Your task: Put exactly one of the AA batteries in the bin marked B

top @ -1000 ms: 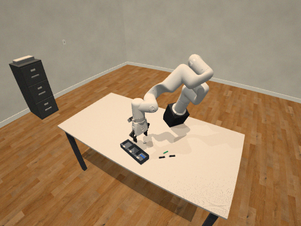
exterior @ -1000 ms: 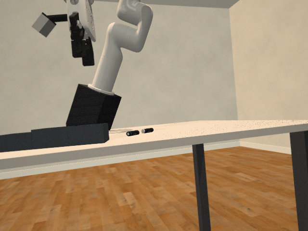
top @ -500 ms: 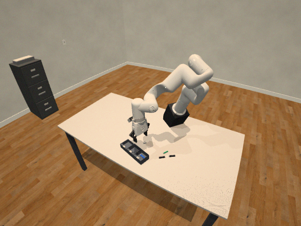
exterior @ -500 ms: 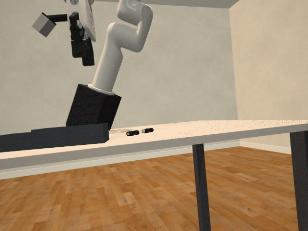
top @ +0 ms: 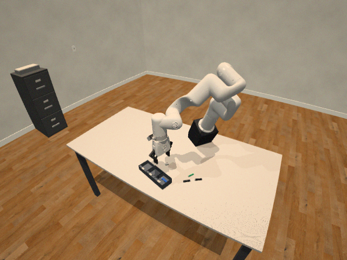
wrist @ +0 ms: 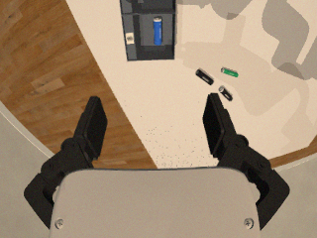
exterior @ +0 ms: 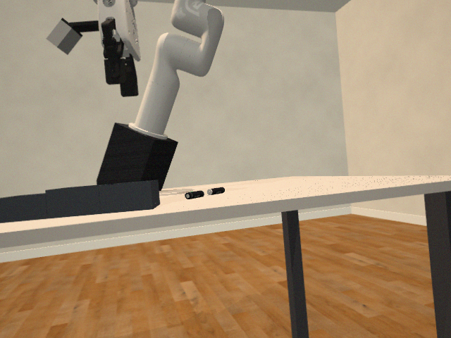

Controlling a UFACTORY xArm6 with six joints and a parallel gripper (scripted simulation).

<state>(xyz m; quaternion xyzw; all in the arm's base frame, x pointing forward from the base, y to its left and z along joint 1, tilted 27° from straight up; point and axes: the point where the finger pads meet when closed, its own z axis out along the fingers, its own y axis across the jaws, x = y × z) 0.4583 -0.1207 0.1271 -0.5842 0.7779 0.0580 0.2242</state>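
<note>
A dark tray of bins [top: 154, 174] stands near the table's front edge and also shows in the wrist view [wrist: 147, 10]. A blue battery [wrist: 158, 30] [top: 165, 180] lies in its end compartment, beside a small white label too small to read. Two black batteries [top: 186, 181] [top: 198, 179] lie on the table to the right of the tray; they also show in the exterior view [exterior: 194, 194] [exterior: 215, 190]. My gripper [top: 159, 157] [wrist: 154, 106] [exterior: 120, 76] is open and empty, well above the table beside the tray's far end.
A small green object [top: 191, 174] lies just behind the black batteries. The arm's black base [top: 202, 133] stands at the table's back. The table's front edge runs close to the tray.
</note>
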